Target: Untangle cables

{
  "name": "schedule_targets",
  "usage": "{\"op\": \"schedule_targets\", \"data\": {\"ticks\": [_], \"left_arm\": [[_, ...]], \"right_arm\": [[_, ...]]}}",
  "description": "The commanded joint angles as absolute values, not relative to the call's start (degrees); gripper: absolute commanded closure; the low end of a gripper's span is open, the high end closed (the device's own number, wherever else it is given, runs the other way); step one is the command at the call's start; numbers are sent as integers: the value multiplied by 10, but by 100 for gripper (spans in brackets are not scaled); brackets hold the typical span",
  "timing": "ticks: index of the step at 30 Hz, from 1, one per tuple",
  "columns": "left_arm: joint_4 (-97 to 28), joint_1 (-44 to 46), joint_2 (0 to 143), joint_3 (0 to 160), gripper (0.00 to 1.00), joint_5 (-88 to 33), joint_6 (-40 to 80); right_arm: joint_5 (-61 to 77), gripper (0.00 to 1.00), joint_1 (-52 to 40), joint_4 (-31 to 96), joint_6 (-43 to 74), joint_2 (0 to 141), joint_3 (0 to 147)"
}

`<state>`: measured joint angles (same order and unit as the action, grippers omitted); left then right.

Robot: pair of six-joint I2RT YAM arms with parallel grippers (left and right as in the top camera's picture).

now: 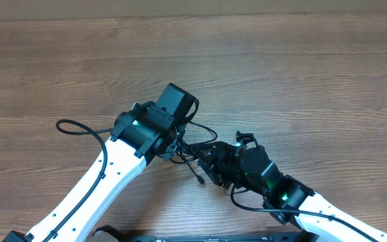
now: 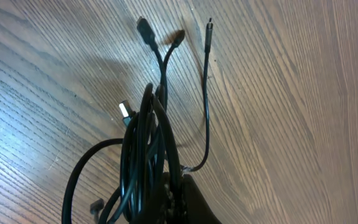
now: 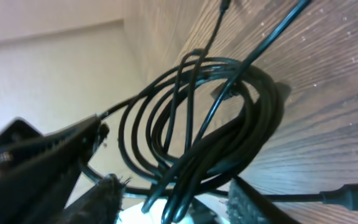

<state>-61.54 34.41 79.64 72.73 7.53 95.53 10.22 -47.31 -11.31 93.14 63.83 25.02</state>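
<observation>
While the cables [image 2: 143,149] are hanging as one tangled coil just above the bench [image 2: 291,93], the left tool [image 2: 182,202] is clamping them so the plug ends [image 2: 145,30] are dangling free for sorting. The right tool [image 3: 178,200] is straddling the loops, though I cannot tell whether it is pinching them.

Bright even light, soft shadows

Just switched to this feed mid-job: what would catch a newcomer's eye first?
A coiled bundle of thin black cables hangs between the left gripper and the right gripper, over the middle of the brown wooden table. In the left wrist view it casts a shadow on the wood, with one silver-tipped plug beside the coil and one loose strand curving off alone.
</observation>
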Motion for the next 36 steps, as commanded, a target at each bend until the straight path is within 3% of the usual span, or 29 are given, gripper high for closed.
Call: {"op": "schedule_targets", "data": {"ticks": [1,5,9,19,22,23,24,25,26,27,28,30,36], "left_arm": [[-615,342,795,733,96,75,943],[-615,342,795,733,96,75,943],[-615,342,795,733,96,73,943],[-615,342,795,733,94,127,922],[-615,342,798,732,88,133,917],[-615,342,800,732,84,133,912],[-616,342,804,732,73,133,908],[-618,342,808,732,56,130,898],[-620,342,814,732,30,130,885],[-623,342,820,732,9,128,873],[-628,342,827,732,0,122,857],[-641,342,842,732,0,117,824],[-703,342,890,732,2,106,712]], "right_arm": [[90,59,-483,-118,931,656,255],[80,67,-501,-130,931,671,255],[60,96,-503,-127,930,679,255],[11,96,-483,-36,894,679,255],[11,96,-462,-14,863,679,255],[12,96,-454,-11,841,679,255],[14,95,-448,-9,821,679,255],[18,91,-443,-8,801,679,255],[24,82,-438,-8,781,679,255],[33,75,-434,-7,766,679,255],[41,71,-432,-7,758,679,255],[46,61,-430,-6,751,679,255],[48,54,-430,25,747,679,255]]}}
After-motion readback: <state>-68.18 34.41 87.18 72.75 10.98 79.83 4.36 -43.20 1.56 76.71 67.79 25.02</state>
